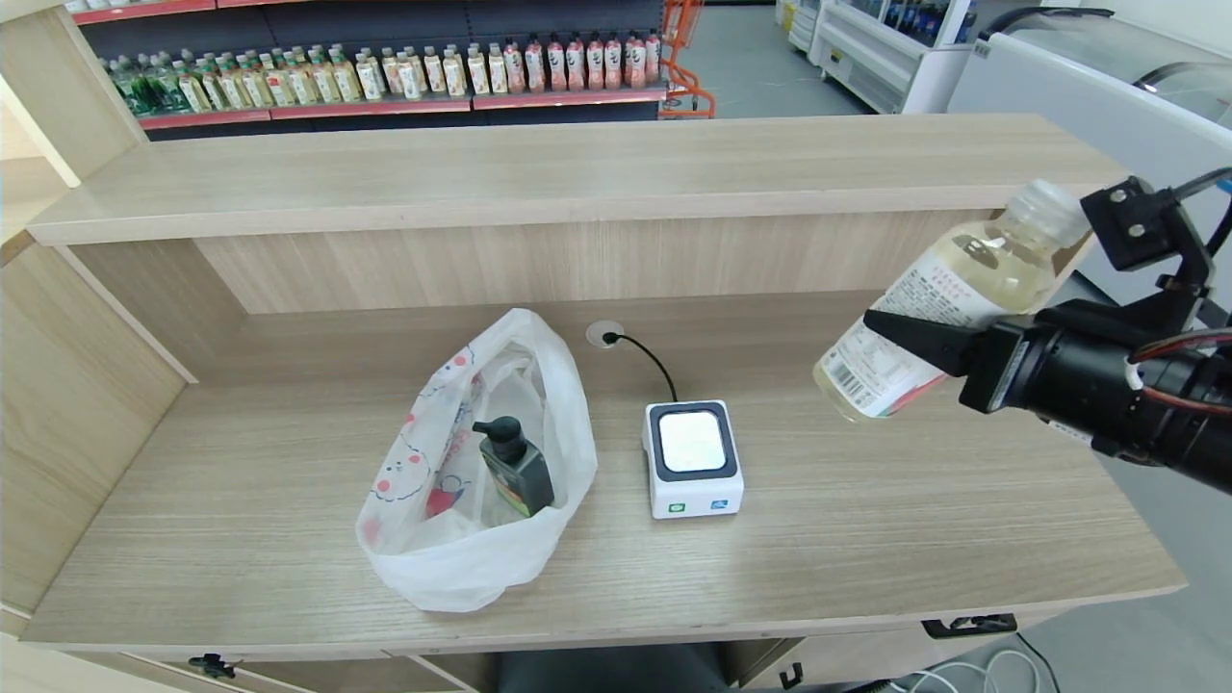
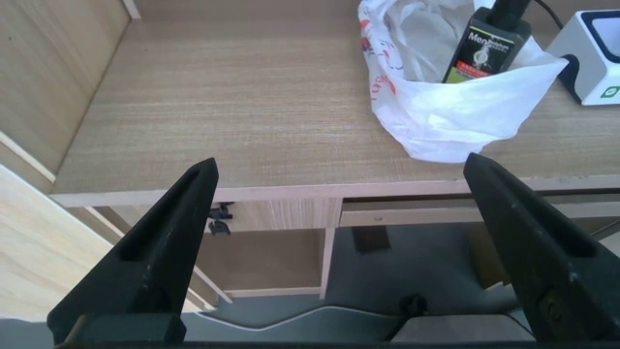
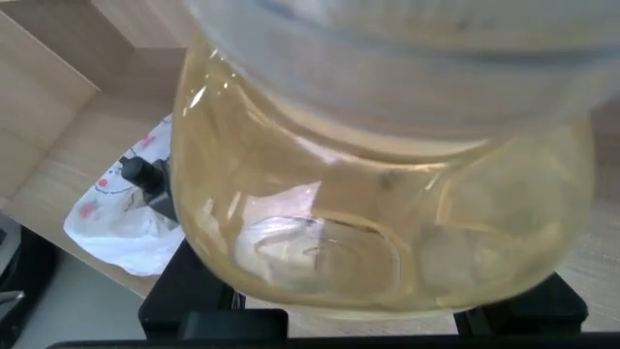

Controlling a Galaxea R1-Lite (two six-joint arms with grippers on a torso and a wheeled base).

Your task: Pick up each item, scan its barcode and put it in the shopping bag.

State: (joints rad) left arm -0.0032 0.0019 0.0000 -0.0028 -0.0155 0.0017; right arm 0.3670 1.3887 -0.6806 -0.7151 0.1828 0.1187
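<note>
wood counter [image 1: 866,539] | raised ledge [image 1: 577,173] behind | stocked shelves [image 1: 385,106] beyond | freezers [image 1: 1059,87] right | grey floor [image 1: 760,67]

- Right arm [image 1: 1088,385]: black, round segments, red and black cables [image 1: 1179,345] alongside.
- Black bracket [image 1: 1141,226] with 2 silver screws [image 1: 1118,195].
- Left gripper [image 2: 341,184]: 2 black, wedge-shaped fingers [image 2: 160,257].

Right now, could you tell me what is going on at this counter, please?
The right gripper is shut on a bottle of pale yellow liquid. It holds the bottle tilted in the air at the right side of the counter, to the right of the scanner and not over it. The shopping bag sits open left of the scanner with a dark pump bottle already inside. The left gripper hangs open by the counter's front edge, holding nothing.
</note>
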